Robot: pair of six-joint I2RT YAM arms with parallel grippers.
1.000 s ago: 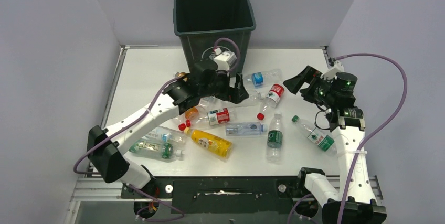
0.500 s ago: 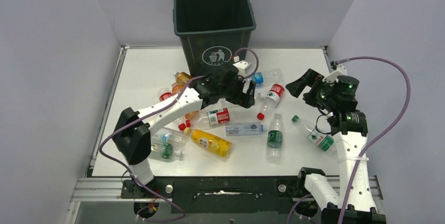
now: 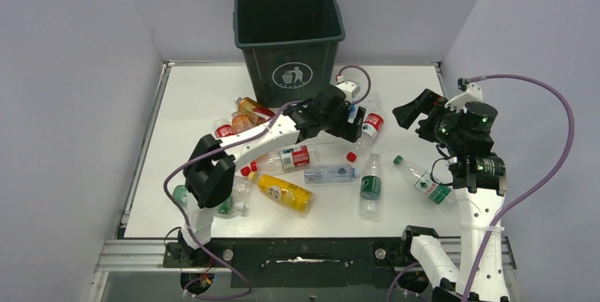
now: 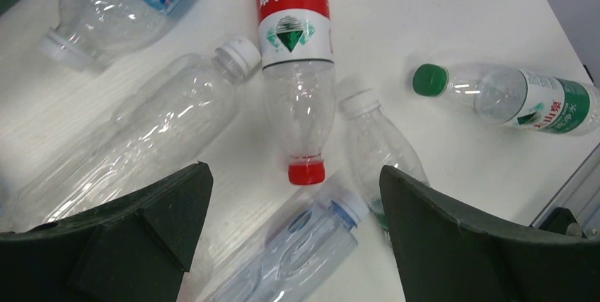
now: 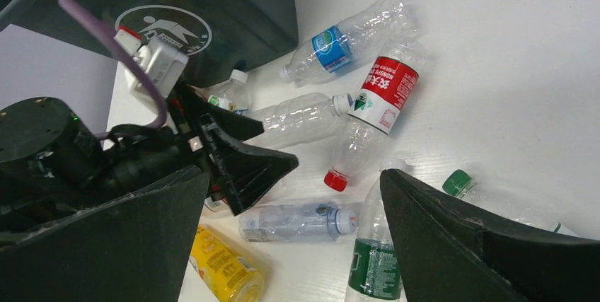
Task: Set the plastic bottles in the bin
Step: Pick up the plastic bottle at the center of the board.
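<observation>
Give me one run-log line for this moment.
left fingers open over red-capped bottle | right fingers open, empty | other bottles lying on table | bin upright

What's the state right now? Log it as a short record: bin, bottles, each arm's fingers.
bin: upright at the far side of the table, no bottle seen inside
bottles: lying scattered on the table, none held
left fingers: open, over the red-label bottle, its red cap between them, not gripped
right fingers: open, empty, in the air at the table's right side
</observation>
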